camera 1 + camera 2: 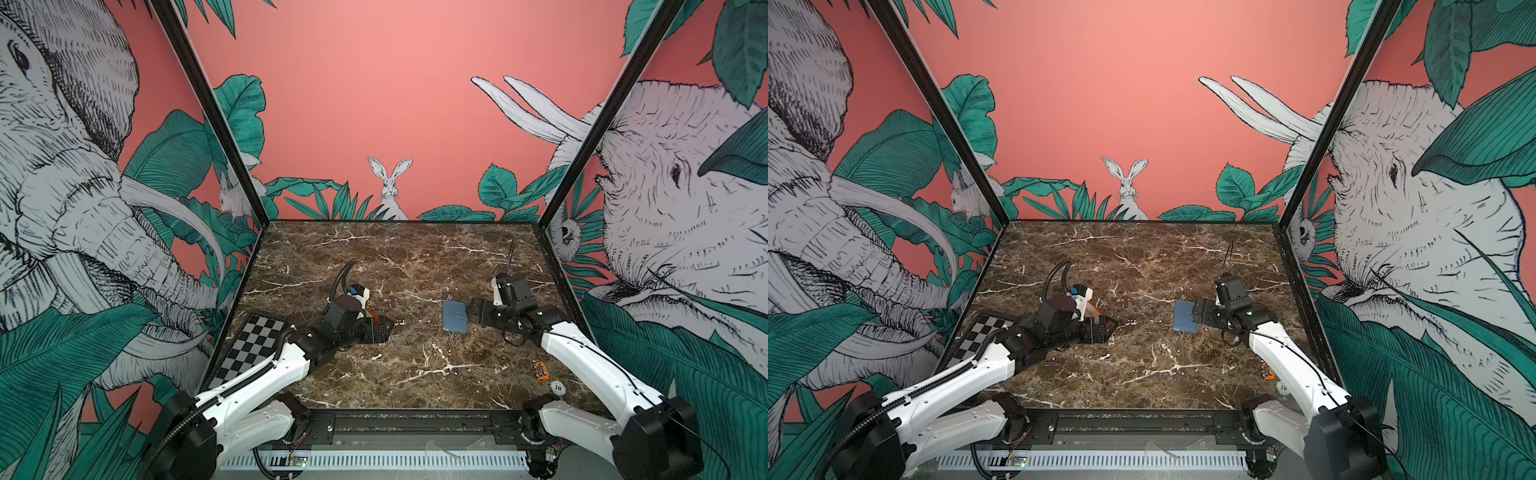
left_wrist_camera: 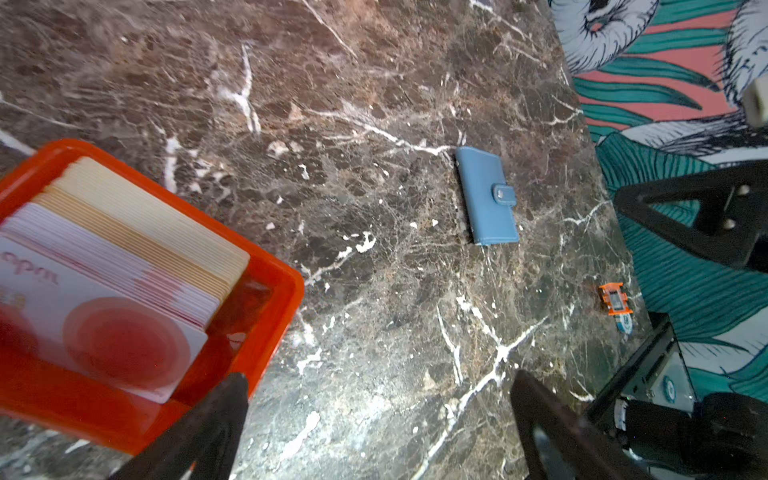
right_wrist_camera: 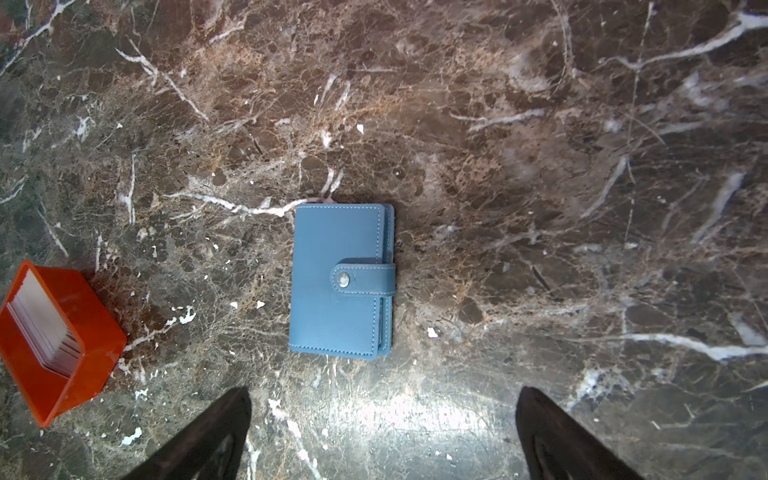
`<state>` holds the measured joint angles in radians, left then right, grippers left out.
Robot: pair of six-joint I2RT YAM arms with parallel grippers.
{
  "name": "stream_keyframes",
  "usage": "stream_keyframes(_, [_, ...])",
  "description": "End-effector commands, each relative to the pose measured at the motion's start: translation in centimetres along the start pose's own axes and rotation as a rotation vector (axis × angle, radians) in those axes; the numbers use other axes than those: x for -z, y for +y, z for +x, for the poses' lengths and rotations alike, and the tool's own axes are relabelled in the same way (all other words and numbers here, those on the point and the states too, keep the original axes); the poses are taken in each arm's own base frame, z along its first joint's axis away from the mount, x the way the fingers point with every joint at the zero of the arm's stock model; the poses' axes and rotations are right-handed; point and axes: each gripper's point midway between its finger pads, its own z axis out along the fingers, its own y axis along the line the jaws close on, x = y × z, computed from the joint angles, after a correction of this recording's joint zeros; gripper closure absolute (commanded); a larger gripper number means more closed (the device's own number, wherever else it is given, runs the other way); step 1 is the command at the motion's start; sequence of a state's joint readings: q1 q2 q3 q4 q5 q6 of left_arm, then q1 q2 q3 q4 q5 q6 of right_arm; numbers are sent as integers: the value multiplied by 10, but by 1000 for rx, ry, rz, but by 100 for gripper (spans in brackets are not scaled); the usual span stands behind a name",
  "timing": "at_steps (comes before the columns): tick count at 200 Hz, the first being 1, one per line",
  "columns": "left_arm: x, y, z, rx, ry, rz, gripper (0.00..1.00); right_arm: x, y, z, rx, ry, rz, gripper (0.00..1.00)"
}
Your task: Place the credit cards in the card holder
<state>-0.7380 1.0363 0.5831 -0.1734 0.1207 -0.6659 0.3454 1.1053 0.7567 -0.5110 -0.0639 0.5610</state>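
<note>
I am looking at a dark brown marble table (image 1: 415, 257) veined in white. It is boxed in by pink walls (image 1: 374, 104) printed with elephants, green leaves and a rabbit (image 1: 390, 187).

Both pairs of jaws are spread wide with nothing between them. The card holder (image 3: 338, 278) lies flat and closed on the marble, snap tab fastened. It is just ahead of the right jaws, centred between their tips and apart from them.

The credit cards (image 2: 104, 299) stand stacked in an orange tray (image 2: 282, 299) right at the left jaws. One tip overlaps the tray's rim in the left wrist view, and I cannot tell whether it touches.

A checkerboard panel (image 1: 249, 345) sits at the table's edge behind the left jaws. Well behind the right jaws, a small orange toy (image 1: 540, 370) and a round chip (image 1: 557, 388) lie near the wall.
</note>
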Motion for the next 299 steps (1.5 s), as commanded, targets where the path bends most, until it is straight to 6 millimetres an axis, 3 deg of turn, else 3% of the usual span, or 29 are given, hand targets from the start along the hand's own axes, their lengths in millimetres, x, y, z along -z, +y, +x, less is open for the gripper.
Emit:
stream_keyframes(1, [-3, -13, -9, 14, -24, 19, 1, -3, 9, -7, 43, -12, -28, 2])
stream_keyframes(52, [-13, -20, -8, 43, -43, 35, 1, -33, 26, 0, 58, 71, -106, 2])
stream_keyframes(98, [-3, -19, -12, 16, -63, 13, 1, -60, 40, 11, 81, 141, -117, 2])
stream_keyframes(130, [3, -21, -16, 1, -86, 17, 2, -75, 41, 14, 84, 158, -93, 8])
stream_keyframes(173, [7, -30, -18, -7, -91, 64, 2, -85, 37, 8, 85, 156, -44, 18])
stream_keyframes(208, [3, -40, -19, -4, -65, 98, 2, -90, 33, 8, 92, 157, -21, 21])
stream_keyframes(299, [-14, -59, -23, 12, -31, 159, 11, -94, 33, 48, 157, 214, -9, 33])
